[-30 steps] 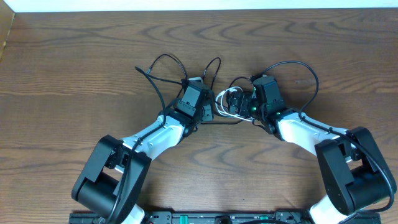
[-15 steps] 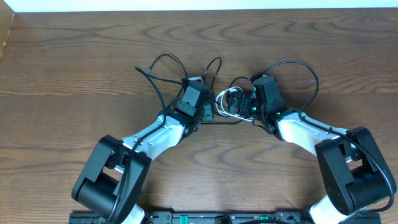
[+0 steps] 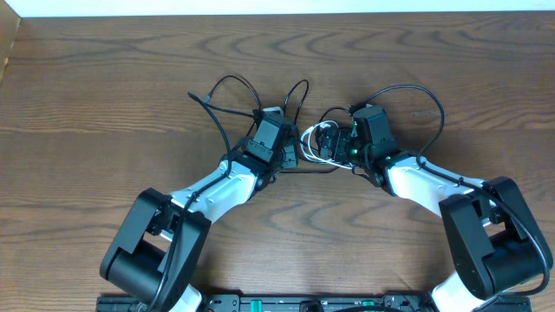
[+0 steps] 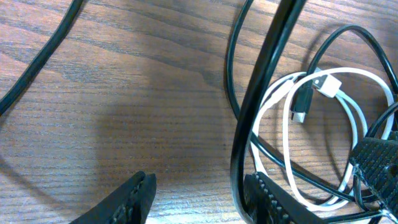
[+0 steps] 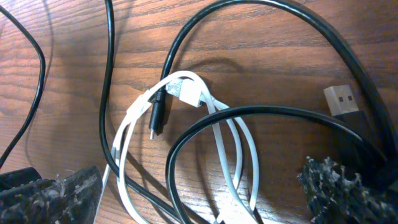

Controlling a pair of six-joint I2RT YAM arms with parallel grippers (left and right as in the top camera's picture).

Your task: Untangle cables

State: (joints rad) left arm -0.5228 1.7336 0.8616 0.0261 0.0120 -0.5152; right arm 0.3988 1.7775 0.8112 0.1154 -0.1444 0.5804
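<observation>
right wrist: white cable [image 5: 127, 118] lies coiled on the counter [image 5: 68, 25], with the black cable [image 5: 267, 112] threaded through its loops. my right pincer [image 5: 196, 190] is spread wide astride both; my left pincer [image 4: 199, 190] is half spread, pinching nothing. step, as i judge it: choosing a grip. next: pinch one strand and draw it clear.

Table [image 3: 104, 78]: brown wood, visible grain, matt.
Black cable [image 5: 267, 111]: smooth, glossy sheath; its plug [image 5: 341, 99] bright metal.
White cable [image 5: 186, 88]: smooth plastic, slight sheen.
Right gripper [image 5: 199, 193] pads [image 5: 336, 186]: black, coarse, rough-textured.
Left gripper [image 4: 199, 199] fingers [image 4: 134, 196]: black, matt.
</observation>
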